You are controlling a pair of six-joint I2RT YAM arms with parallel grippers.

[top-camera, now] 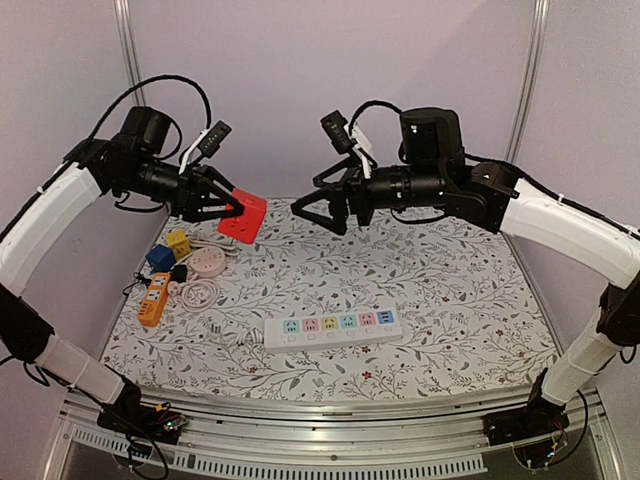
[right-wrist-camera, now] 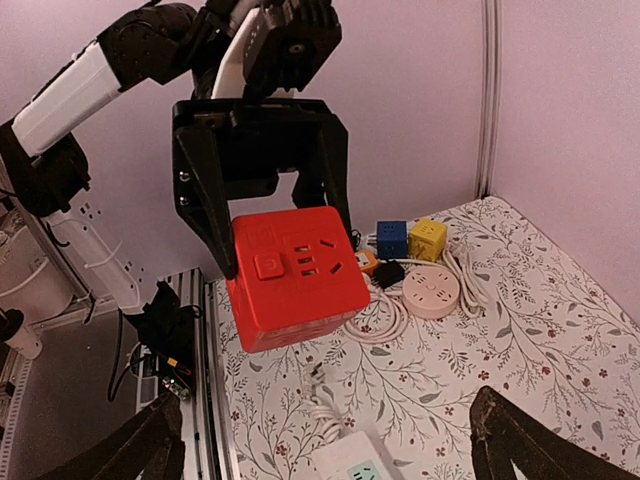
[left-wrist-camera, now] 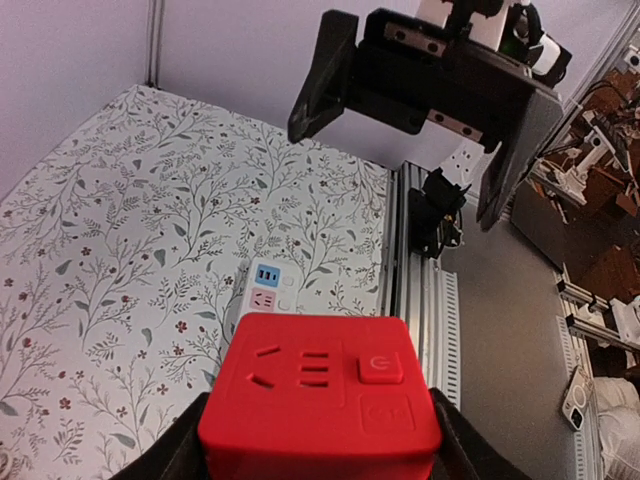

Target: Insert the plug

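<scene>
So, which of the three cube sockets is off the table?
The red cube socket, held between the left arm's fingers; the blue cube and yellow cube sit on the table.

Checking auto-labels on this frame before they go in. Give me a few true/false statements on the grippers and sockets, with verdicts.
1. The left gripper holds the red cube socket above the table. True.
2. The right gripper is clamped on a plug. False: it is open and empty, facing the red cube.
3. The white power strip lies flat near the table's front edge. True.
4. The blue cube and yellow cube sit on top of the white strip. False: they are at the table's left side, near the pink round socket.
5. A plug is seated in the red cube's visible face. False: its slots are empty.
</scene>
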